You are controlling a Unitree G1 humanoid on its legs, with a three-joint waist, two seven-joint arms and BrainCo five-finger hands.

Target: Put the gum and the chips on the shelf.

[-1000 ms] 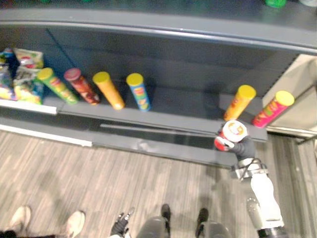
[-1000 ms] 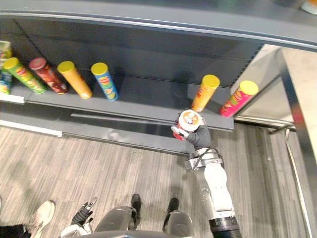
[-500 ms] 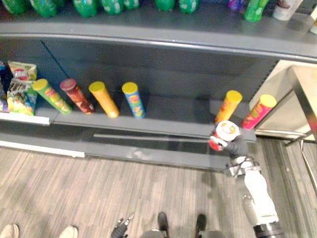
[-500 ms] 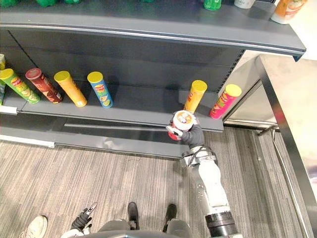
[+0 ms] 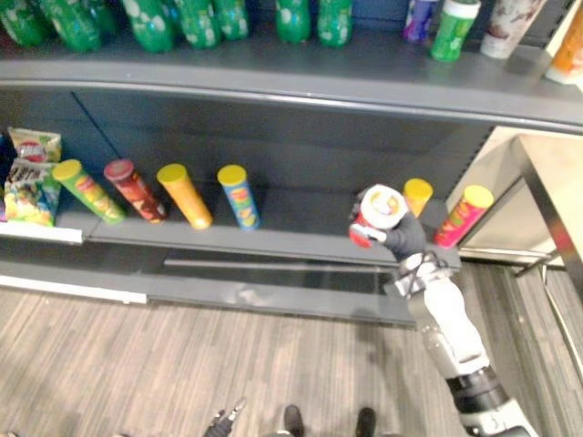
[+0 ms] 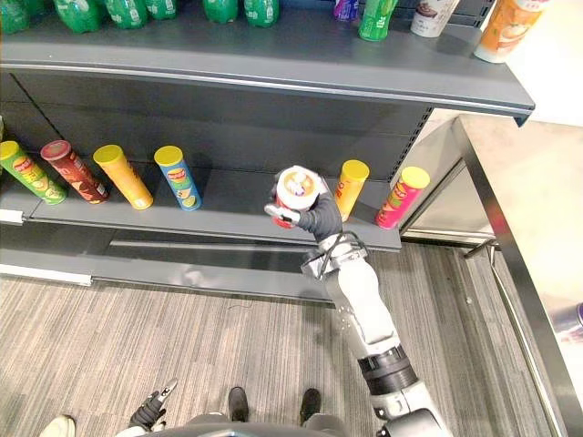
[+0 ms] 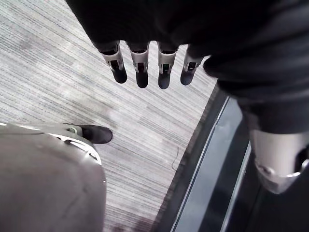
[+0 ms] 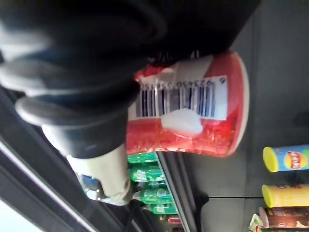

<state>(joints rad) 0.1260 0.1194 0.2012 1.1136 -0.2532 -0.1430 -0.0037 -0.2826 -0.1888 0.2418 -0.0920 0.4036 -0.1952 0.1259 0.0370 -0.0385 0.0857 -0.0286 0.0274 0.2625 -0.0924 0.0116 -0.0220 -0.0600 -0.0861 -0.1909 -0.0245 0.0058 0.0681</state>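
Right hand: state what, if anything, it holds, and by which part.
The right hand grips a red can round its side wall, below the white lid. The left hand holds nothing.

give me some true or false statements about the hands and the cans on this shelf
1. The right hand is curled round a red can with a white lid. True.
2. The left hand holds a can too. False: it hangs over the floor with straight fingers and holds nothing.
3. A blue can stands on the lower shelf, to the left of the held can. True.
4. The pink can stands at the left end of the row. False: it is at the right end, beside the orange can.
5. Green bottles stand on the upper shelf. True.
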